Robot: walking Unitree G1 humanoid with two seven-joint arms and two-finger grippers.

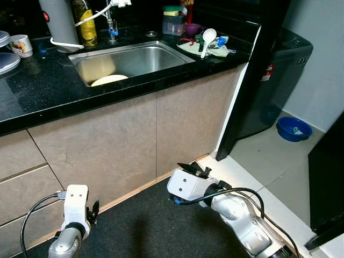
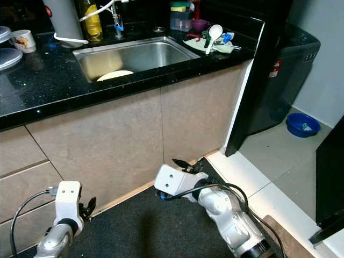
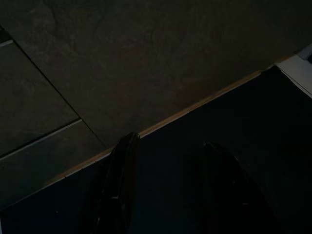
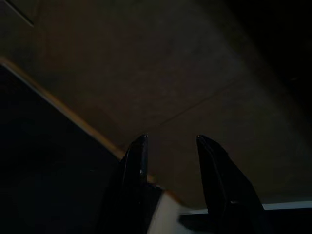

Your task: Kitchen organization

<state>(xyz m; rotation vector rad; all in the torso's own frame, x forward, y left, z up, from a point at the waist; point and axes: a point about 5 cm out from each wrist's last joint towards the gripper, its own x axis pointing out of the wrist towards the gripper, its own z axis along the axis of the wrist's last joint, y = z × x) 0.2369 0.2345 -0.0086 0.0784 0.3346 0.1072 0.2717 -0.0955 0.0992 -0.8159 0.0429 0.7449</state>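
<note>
Both the left gripper (image 3: 168, 195) and right gripper (image 4: 170, 185) hang low, fingers parted and empty; the plate (image 1: 109, 80) in the sink (image 1: 161, 56) looks rigid, breakable, likely slippery, best pinched at its rim.

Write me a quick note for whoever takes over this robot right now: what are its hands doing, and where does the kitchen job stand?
Left gripper: low by the cabinet base, jaws open, empty.
Right gripper: low by the cabinet corner, jaws open, empty.
Things: pale round plate lies in the steel sink; white plastic spoon rests on the cloth at the black counter's right end; patterned mug stands at the far left.
Done: nothing evident. Left: all the tidying.
</note>
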